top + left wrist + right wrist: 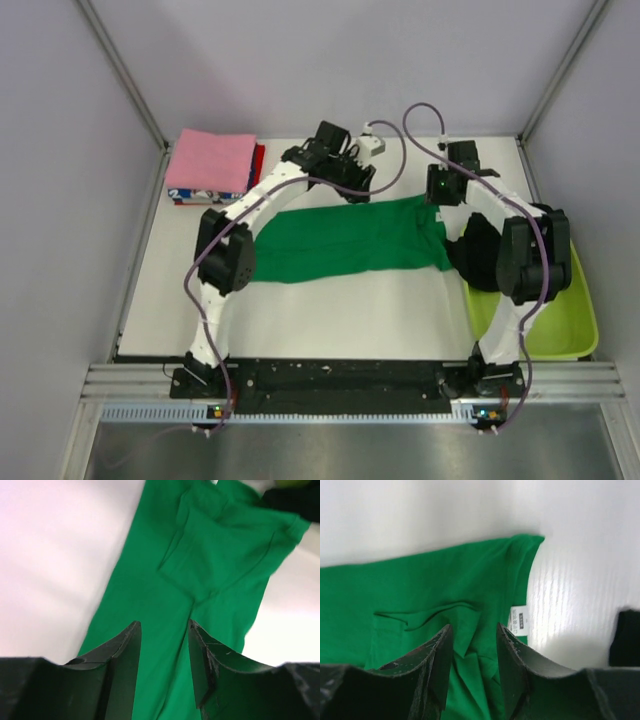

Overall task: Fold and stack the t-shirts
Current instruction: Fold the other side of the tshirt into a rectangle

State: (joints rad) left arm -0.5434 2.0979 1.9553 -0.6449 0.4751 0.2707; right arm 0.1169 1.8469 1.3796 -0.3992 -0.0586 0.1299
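Left claw (pixel 165 627): released, jaws apart, nothing gripped; poised over the far edge of the plain bright green cloth t-shirt (pixel 340 240).
Right claw (pixel 474 630): released, above the collar end.
Long axis: laid left-to-right across the white worktop (pixel 330 310).

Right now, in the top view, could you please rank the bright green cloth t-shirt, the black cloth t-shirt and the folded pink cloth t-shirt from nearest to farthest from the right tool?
1. Green t-shirt, directly beneath the right tool.
2. Black t-shirt, close by on the right side.
3. Pink t-shirt, far-left back corner.
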